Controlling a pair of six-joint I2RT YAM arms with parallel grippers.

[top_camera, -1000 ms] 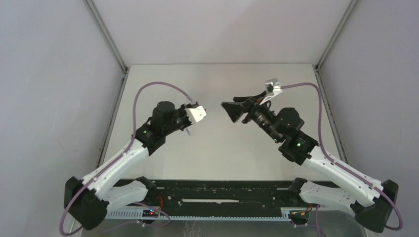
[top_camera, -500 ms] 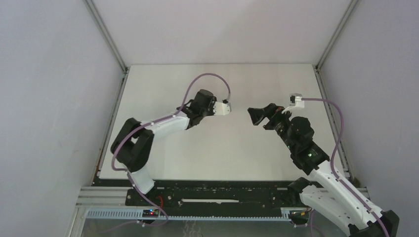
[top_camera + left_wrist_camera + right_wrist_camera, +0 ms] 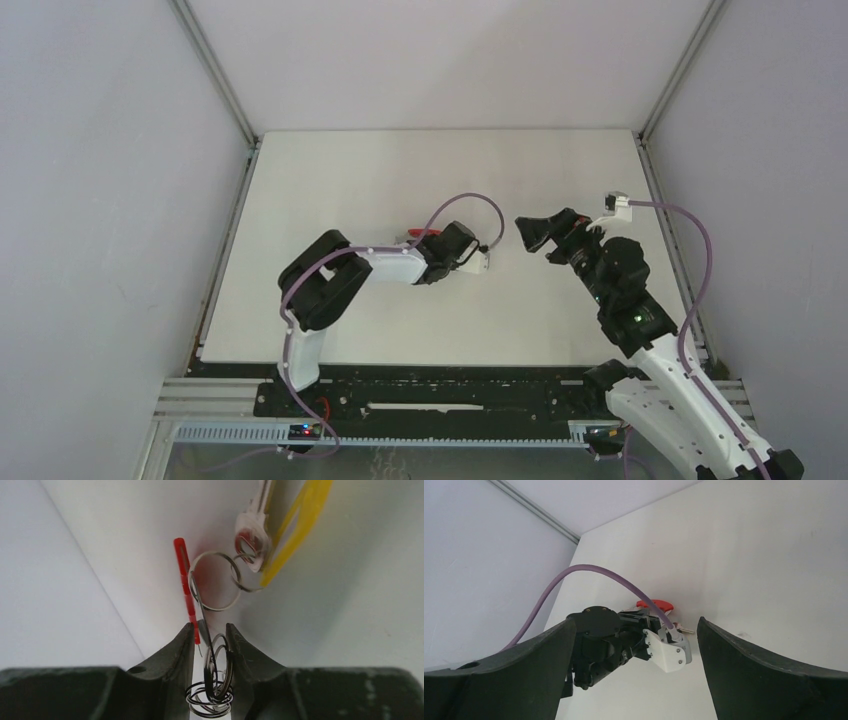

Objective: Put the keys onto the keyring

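In the left wrist view my left gripper (image 3: 210, 630) is shut on the keyring's grey metal rings (image 3: 214, 666). The keyring's red tag (image 3: 183, 582) sticks out past the left finger, and a bigger ring (image 3: 215, 581) links to a small one. On that small ring hangs a silver key (image 3: 252, 532) beside a yellow plastic piece (image 3: 297, 525). From above, only the red tag (image 3: 413, 232) shows beside the left wrist (image 3: 450, 252). My right gripper (image 3: 535, 230) stands wide open and empty to the right. It faces the left wrist, the tag (image 3: 654, 604) and the key (image 3: 684, 629).
White table (image 3: 400, 170) inside grey walls, with a metal corner post (image 3: 539, 512) at the back. The left arm's purple cable (image 3: 470, 205) loops over its wrist. The arm bases and a black rail (image 3: 430, 395) run along the near edge.
The left arm folded in and carried the keyring down to the table's middle. The right gripper opened fully and drew back to the right.
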